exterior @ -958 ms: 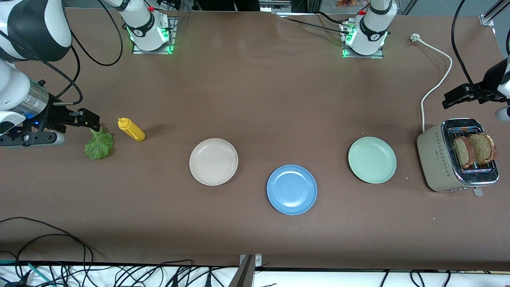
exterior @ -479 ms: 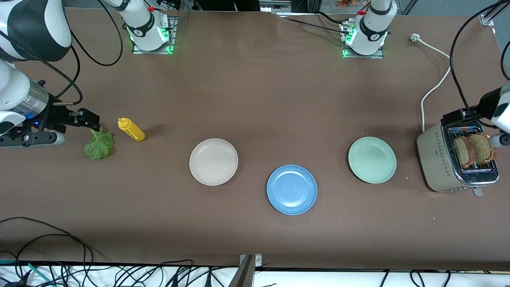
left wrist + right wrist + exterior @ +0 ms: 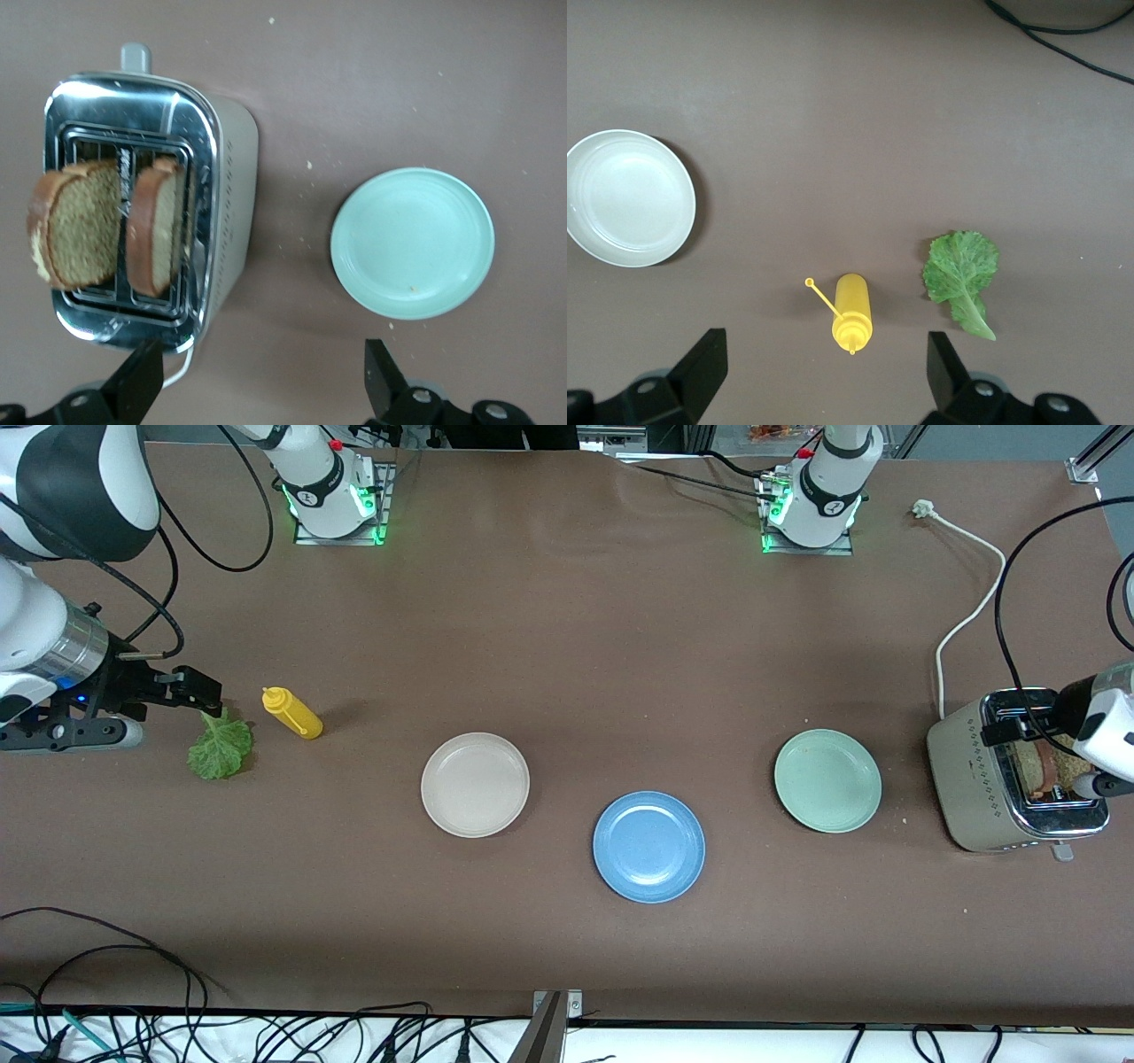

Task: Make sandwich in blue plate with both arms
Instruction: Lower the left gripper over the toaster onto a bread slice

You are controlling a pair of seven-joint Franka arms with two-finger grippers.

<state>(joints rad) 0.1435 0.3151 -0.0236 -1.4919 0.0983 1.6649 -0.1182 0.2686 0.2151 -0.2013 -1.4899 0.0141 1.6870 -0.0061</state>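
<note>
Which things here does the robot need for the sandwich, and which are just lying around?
Needed:
two brown bread slices in the silver toaster
frilly green lettuce leaf
round blue plate

Lying about:
yellow squeeze bottle
pale green plate
beige-pink plate

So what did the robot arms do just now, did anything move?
The left gripper came in from the table's edge and now hangs open over the toaster and its two bread slices, holding nothing. The right gripper stayed open by the lettuce leaf. The blue plate, the other plates and the mustard bottle didn't move.
</note>
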